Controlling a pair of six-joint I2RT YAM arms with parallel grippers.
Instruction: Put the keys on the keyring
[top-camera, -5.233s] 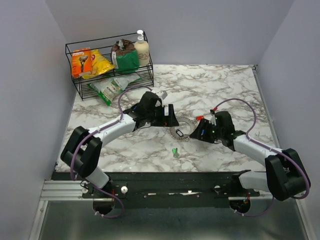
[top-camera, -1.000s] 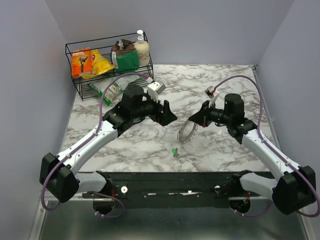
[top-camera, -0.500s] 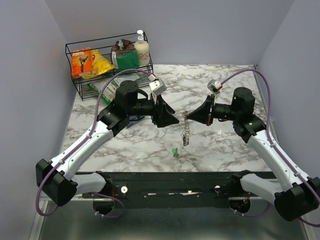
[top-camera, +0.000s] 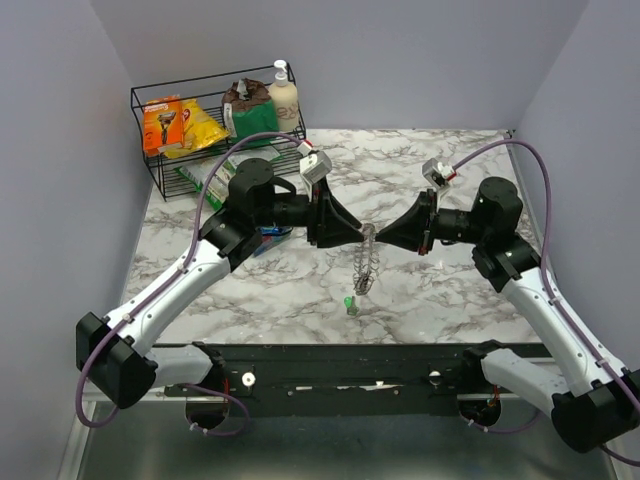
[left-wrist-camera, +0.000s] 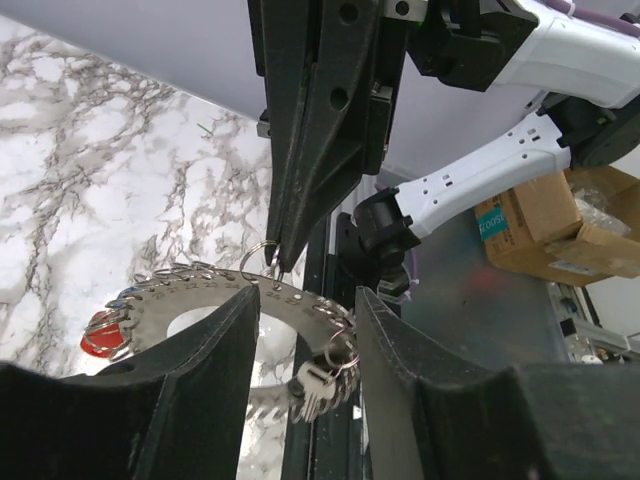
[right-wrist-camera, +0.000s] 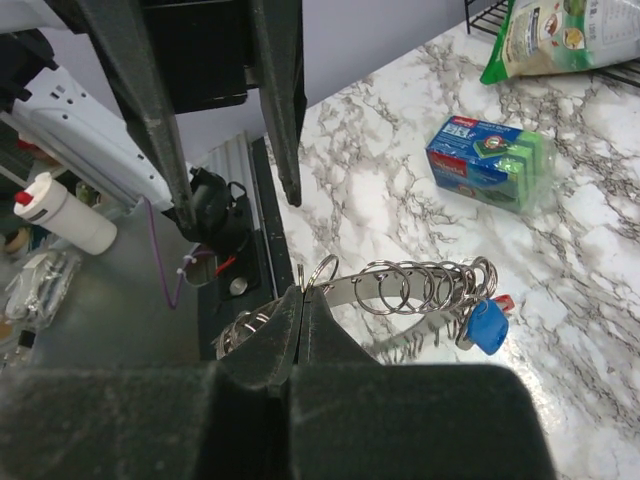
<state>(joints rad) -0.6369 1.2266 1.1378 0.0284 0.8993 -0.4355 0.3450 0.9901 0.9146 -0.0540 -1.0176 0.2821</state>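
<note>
Keyring (top-camera: 365, 262) hangs edge-on from above between both arms, over the middle of the marble table (top-camera: 450, 170); a green key (top-camera: 349, 303) lies loose just nearer.

The left wrist view shows the left gripper (left-wrist-camera: 305, 300) spread astride the ring, with a red key (left-wrist-camera: 100, 330) on it.

The right wrist view shows the right gripper (right-wrist-camera: 303, 295) pressed together, pinching the ring's edge, and a blue key (right-wrist-camera: 487, 325) on it.

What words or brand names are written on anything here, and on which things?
None reads clearly.
Blue label on the cardboard box: white letters, too blurred.
Blue-and-green packet: red logo, too small.
Orange pack in the wire rack: print too small.
</note>
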